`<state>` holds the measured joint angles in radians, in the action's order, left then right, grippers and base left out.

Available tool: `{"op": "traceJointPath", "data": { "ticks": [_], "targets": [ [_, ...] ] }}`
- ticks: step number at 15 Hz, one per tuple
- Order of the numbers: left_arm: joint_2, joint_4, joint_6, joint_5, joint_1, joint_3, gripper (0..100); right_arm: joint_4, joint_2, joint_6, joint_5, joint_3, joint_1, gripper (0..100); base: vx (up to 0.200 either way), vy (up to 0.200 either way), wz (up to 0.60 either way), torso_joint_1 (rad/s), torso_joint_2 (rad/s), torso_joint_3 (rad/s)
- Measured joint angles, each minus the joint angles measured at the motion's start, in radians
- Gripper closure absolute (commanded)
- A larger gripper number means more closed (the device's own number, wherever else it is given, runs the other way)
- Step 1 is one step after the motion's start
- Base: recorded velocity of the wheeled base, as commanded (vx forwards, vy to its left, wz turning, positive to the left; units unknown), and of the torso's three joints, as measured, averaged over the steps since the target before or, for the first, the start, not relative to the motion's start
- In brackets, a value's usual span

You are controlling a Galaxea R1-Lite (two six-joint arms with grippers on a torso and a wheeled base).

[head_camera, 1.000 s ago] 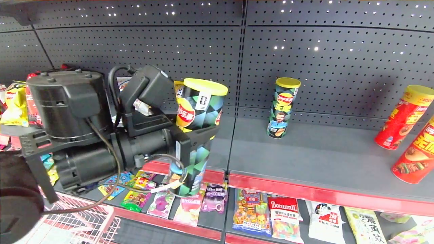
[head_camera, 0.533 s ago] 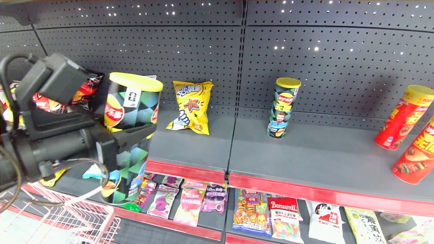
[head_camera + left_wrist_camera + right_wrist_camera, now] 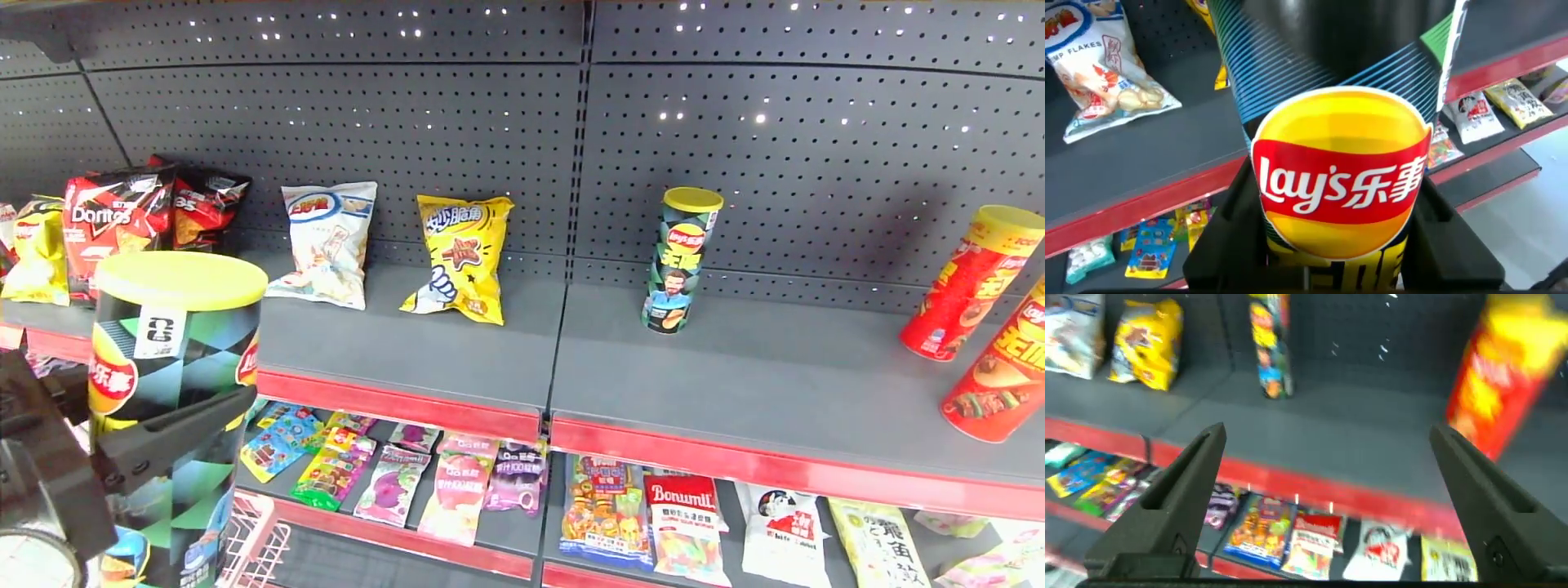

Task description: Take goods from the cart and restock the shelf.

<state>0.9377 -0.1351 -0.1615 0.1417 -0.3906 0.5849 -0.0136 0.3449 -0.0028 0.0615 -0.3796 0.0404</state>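
The left tool (image 3: 167, 433) grips a tall chip can (image 3: 175, 327) upright, just before the shelf (image 3: 408, 351); the right tool (image 3: 1327, 433) stands wide apart, empty, facing that shelf.

The right gripper (image 3: 1327, 431) faces a shelf (image 3: 1372, 429), its two black fingers (image 3: 1180, 498) spread wide apart. On the grey shelf board a dark chip can (image 3: 1270, 347) stands upright. A blurred red can (image 3: 1507, 376) is well apart from it. A yellow bag (image 3: 1147, 341) and a white bag (image 3: 1074, 335) sit just beside each other, near the dark can. Below the shelf's red front edge (image 3: 1372, 496), colourful packets (image 3: 1306, 539) lie in a row on a lower board.
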Motion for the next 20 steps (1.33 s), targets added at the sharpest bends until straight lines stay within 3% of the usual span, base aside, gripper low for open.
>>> {"op": "traceJointPath", "data": {
  "ticks": [5,9,12,16,20],
  "targets": [
    [-0.104,-0.003,-0.002,-0.036,0.003,-0.057,100,-0.084,0.602,-0.036,0.047,-0.369,0.148,0,0.000,0.000,0.00,0.000,0.00,0.000],
    [-0.133,-0.002,0.000,-0.044,0.003,-0.060,100,-0.307,0.956,-0.046,0.104,-0.469,0.246,0,0.000,0.000,0.00,0.000,0.00,0.000],
    [-0.139,0.000,0.002,-0.084,0.003,-0.062,100,-0.400,1.124,-0.047,0.214,-0.487,0.229,0,0.000,0.000,0.00,0.000,0.00,0.000],
    [-0.151,0.001,0.009,-0.094,0.003,-0.082,100,-0.600,1.299,-0.053,0.320,-0.474,0.168,0,0.000,0.000,0.00,0.000,0.00,0.000],
    [-0.181,0.001,0.007,-0.097,0.003,-0.127,100,-0.630,1.405,-0.064,0.382,-0.484,0.141,0,0.000,0.000,0.00,0.000,0.00,0.000]
  ]
}}
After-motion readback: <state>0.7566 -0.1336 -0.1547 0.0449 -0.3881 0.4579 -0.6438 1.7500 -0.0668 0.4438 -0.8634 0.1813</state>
